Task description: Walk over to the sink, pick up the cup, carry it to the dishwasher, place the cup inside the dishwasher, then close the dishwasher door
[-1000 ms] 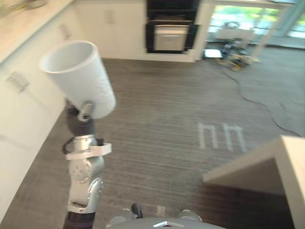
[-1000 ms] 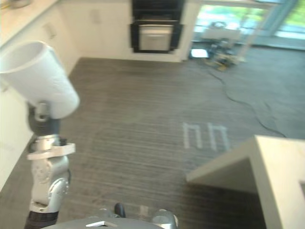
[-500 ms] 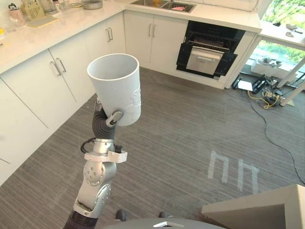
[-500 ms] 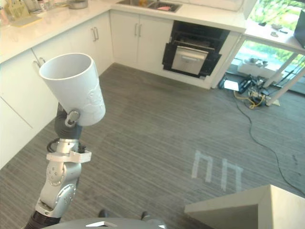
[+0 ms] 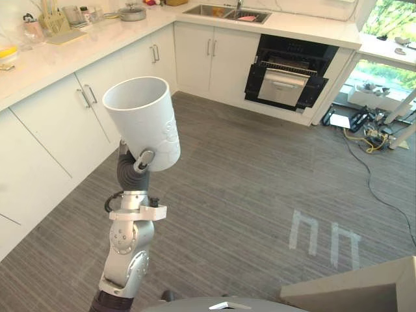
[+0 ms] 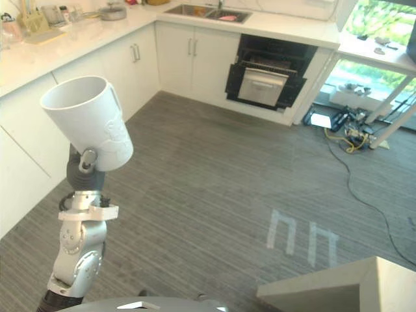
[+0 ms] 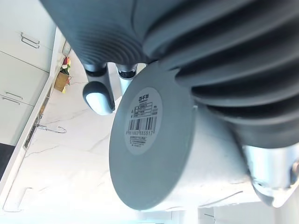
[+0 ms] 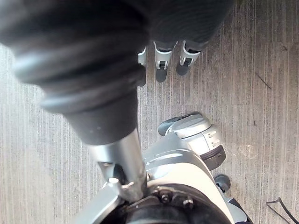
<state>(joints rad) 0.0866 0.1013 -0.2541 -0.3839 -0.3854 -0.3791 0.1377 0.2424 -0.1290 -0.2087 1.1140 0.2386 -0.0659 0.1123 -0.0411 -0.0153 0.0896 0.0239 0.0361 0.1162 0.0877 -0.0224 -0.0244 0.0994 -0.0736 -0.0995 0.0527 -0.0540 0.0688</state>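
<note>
Cup (image 5: 142,120) clamped near base by left hand (image 5: 134,169), held raised, tilted, over floor (image 5: 260,175); dishwasher (image 5: 286,71) well apart. Judged light, stiff, smooth, breakable: lower wall best gripped. Right hand (image 8: 161,67) fingers slack, empty.

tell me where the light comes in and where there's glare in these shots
Left eye view: daylight enters through the window at upper right; the counter is washed pale; pale bars on the floor are strips of tape. Left wrist view: the counter behind the cup is glared almost white. Right wrist view: floor washed pale by glare at left, darker at upper right.
</note>
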